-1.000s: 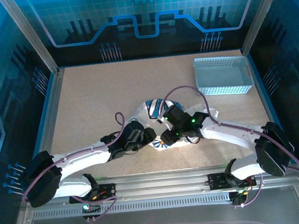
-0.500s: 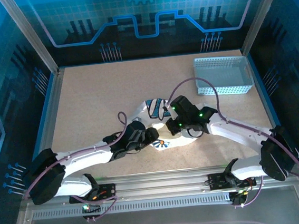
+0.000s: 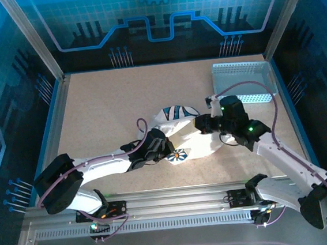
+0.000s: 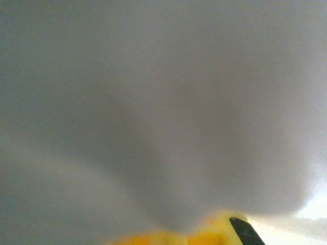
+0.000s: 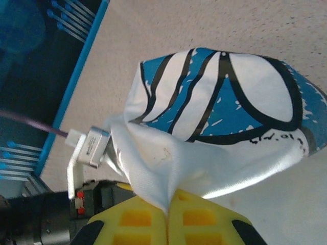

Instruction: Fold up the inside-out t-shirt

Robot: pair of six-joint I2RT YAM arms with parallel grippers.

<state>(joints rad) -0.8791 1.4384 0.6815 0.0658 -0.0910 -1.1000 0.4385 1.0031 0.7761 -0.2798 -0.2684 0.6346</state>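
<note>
The inside-out t-shirt (image 3: 191,140) is a white crumpled heap in the middle of the table, with a blue-and-dark print (image 3: 177,112) turned up at its far side. My left gripper (image 3: 166,149) lies low at the shirt's left edge. White cloth (image 4: 153,112) covers its camera right above the yellow fingers (image 4: 204,236), which are shut on the t-shirt. My right gripper (image 3: 201,123) is at the shirt's right side. Its yellow fingers (image 5: 138,219) are pressed together on a pinched fold of white cloth (image 5: 153,173), and the print (image 5: 230,92) stretches away beyond them.
A light blue-grey perforated basket (image 3: 244,83) stands at the back right, just behind the right wrist. Blue walls (image 3: 54,104) border the table on both sides. Bare tabletop (image 3: 104,105) lies to the left and behind the shirt.
The right gripper closed on the shirt and drew it right and back towards the basket, stretching the cloth. The left gripper shifted slightly right and closed at the shirt's left edge.
</note>
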